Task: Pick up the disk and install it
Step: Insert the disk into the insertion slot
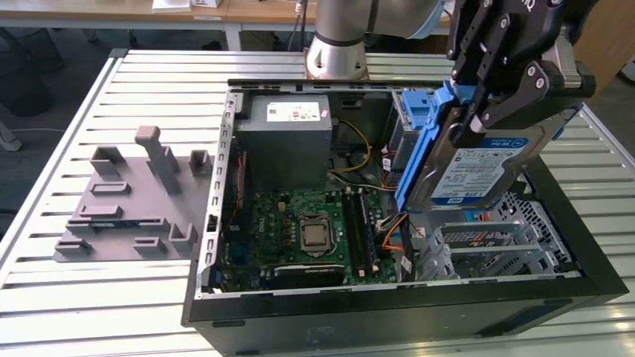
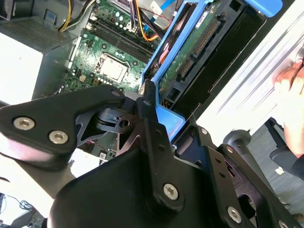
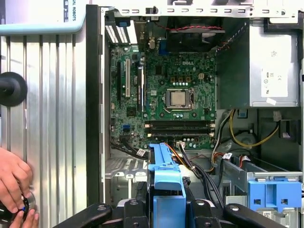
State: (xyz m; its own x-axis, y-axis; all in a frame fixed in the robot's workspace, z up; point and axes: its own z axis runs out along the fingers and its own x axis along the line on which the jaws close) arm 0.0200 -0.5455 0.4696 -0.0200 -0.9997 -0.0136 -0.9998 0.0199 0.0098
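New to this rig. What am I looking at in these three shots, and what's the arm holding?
One robot arm stands at a slatted metal table. The exterior view is shot from off the arm; both wrist views come from cameras riding near its wrist. On the table: an open computer case, motherboard and grey power supply exposed, with a grey moulded fixture beside it. The gripper is shut on the disk, a silver drive in a blue bracket, held tilted above the case. The first wrist view also catches a person's hand by the table.
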